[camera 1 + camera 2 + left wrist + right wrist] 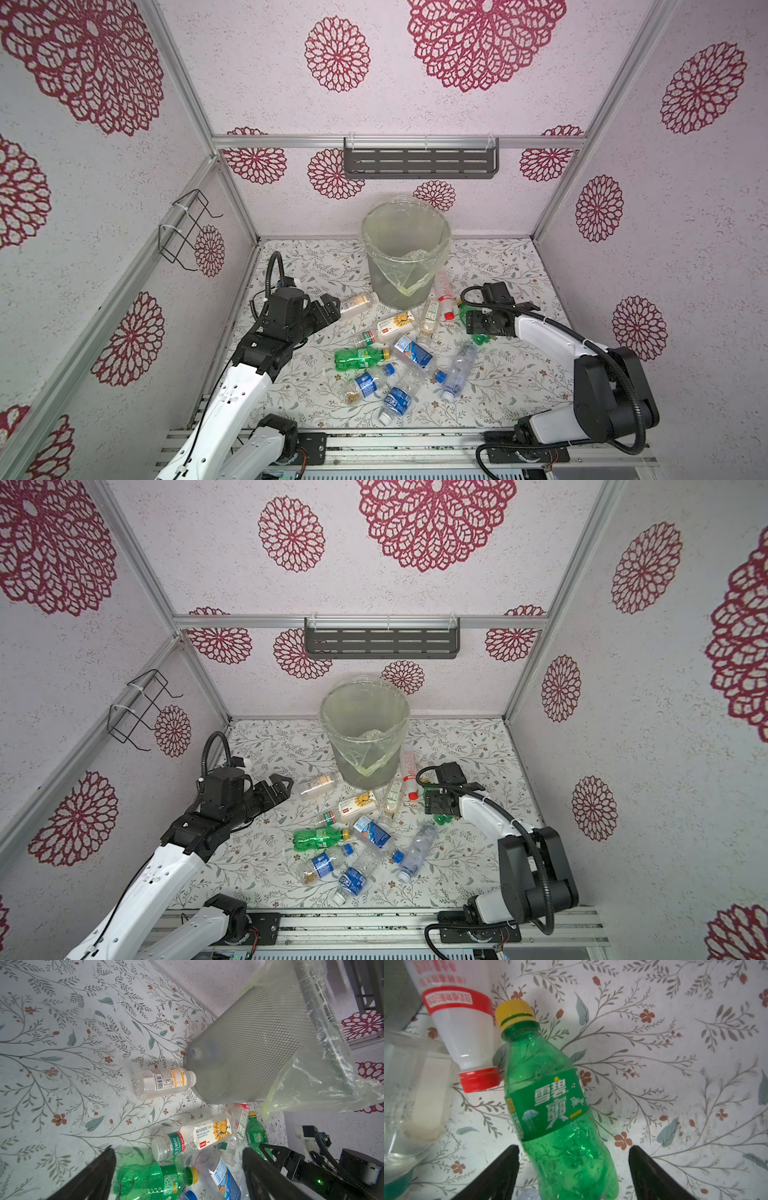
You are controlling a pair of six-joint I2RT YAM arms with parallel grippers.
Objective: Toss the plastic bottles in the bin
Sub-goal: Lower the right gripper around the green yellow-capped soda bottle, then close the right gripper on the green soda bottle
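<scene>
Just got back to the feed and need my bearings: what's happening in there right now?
The right gripper sits low over a green bottle with a yellow cap, its open jaws straddling the body without gripping. The left gripper hovers open, facing a clear bottle with a white label that lies with its cap against the foot of the bin. Several more bottles lie loose on the table.

left arm (239, 390), right arm (548, 332): white shells — black joints | hoses (269, 270): black, ribbed | status light (319, 1181): green

Clear and green plastic bottles (415, 353) lie on their sides before the upright, bag-lined mesh bin (384, 286), one cap touching it.
</scene>
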